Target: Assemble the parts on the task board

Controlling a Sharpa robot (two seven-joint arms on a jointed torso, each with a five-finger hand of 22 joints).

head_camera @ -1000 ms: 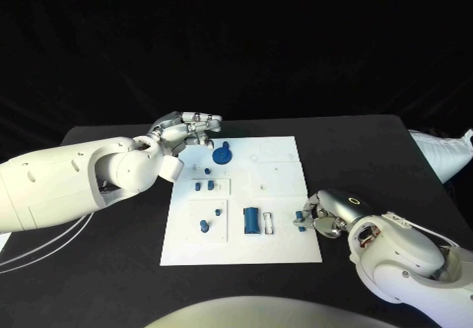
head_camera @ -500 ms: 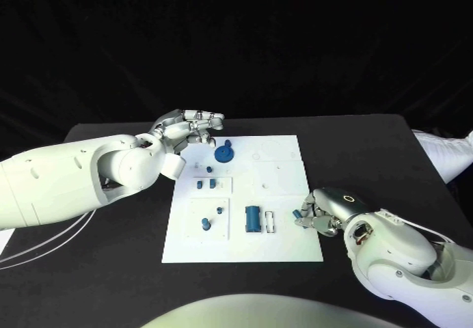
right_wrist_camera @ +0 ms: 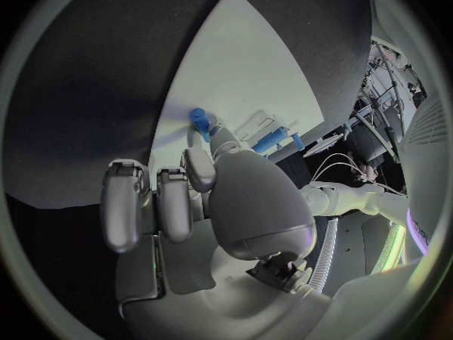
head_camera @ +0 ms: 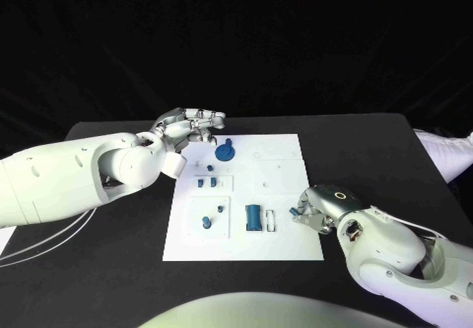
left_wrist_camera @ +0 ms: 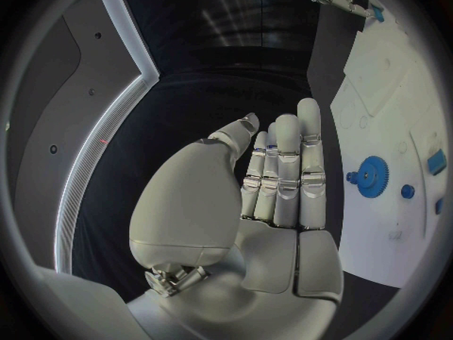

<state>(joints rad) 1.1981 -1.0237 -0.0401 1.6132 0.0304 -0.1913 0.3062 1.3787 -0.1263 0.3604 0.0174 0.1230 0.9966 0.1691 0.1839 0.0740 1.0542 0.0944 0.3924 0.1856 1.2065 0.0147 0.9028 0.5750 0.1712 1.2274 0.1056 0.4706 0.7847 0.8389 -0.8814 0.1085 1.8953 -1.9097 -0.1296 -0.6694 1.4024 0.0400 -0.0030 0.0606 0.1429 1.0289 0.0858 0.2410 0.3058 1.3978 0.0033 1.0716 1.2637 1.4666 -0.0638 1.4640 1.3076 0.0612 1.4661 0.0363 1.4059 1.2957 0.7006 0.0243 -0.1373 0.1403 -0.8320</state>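
1. At the board's right edge, the right hand (head_camera: 314, 210) pinches a small blue peg (right_wrist_camera: 199, 118) between its fingertips, the other fingers curled in; the peg's tip is held above the task board (head_camera: 281, 239).
2. Just beside that hand on the board lies a blue rectangular block (head_camera: 253, 217) next to a narrow white slot piece (head_camera: 271, 220).
3. Further toward the left arm, two raised white panels hold small blue parts: two pegs on the nearer one and a pair of blue pieces (head_camera: 205, 182) on the farther one.
4. Near the board's far left corner, a blue gear (head_camera: 225, 152) lies flat.
5. Beside the gear, over the black counter (head_camera: 365, 150) at the board's far left corner, the left hand (head_camera: 187, 126) hovers with fingers straight and close together, holding nothing.
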